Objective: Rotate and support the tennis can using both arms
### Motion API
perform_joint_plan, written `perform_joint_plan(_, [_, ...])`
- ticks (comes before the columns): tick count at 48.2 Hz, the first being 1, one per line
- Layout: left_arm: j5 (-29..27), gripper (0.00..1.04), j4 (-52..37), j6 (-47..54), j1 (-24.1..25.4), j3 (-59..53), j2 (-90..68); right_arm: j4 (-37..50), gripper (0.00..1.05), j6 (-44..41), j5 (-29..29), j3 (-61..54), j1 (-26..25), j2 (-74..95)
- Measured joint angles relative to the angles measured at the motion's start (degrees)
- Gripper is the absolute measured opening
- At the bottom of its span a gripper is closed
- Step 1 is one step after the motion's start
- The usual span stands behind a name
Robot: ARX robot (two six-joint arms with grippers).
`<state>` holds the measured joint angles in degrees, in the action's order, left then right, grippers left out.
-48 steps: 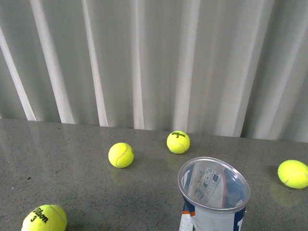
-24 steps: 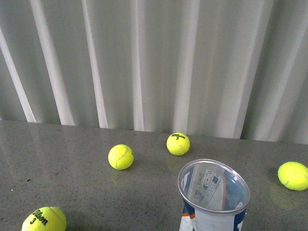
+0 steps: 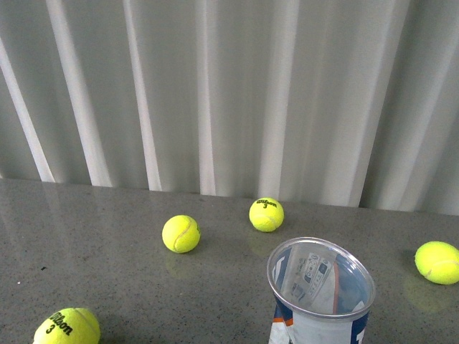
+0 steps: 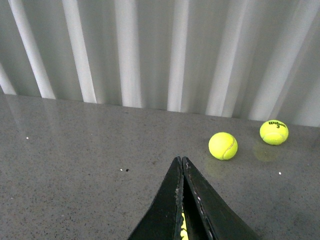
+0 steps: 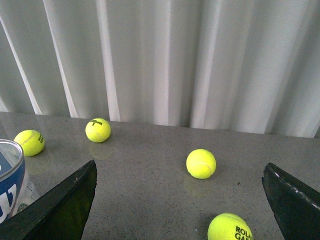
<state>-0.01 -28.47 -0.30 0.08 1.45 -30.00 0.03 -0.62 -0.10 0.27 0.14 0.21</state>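
The tennis can stands upright at the front of the grey table, open silver rim up, empty, with a white, blue and orange label. Its side also shows at the edge of the right wrist view. Neither arm shows in the front view. My left gripper is shut, its black fingers pressed together above the table, with a sliver of yellow-green between them lower down. My right gripper is open wide and empty, its black fingers spread beside the can, not touching it.
Yellow-green tennis balls lie scattered on the table: front left, middle, back middle and right. One more lies ahead of the right gripper. A white curtain hangs behind the table.
The view has shifted slightly; the can and balls sit a little lower and further right in the front view. Nothing was taken hold of or let go.
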Motion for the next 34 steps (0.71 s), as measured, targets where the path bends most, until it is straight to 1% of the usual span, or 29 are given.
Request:
perform_joint_plan(3, [0.00,0.04,0.20,0.02,0.00,-0.04,1.51,0.00,0.98,0.00,0.02,0.00,0.00,0.00])
perform_joint_plan(26, [0.00,0.04,12.35,0.02,0.00,-0.07,14.14,0.00,0.98,0.02,0.02,0.00,0.00,0.00])
perform_joint_plan(34, [0.02,0.04,14.99,0.02,0.00,-0.07,16.79,0.00,0.98,0.02,0.02,0.00,0.00,0.00])
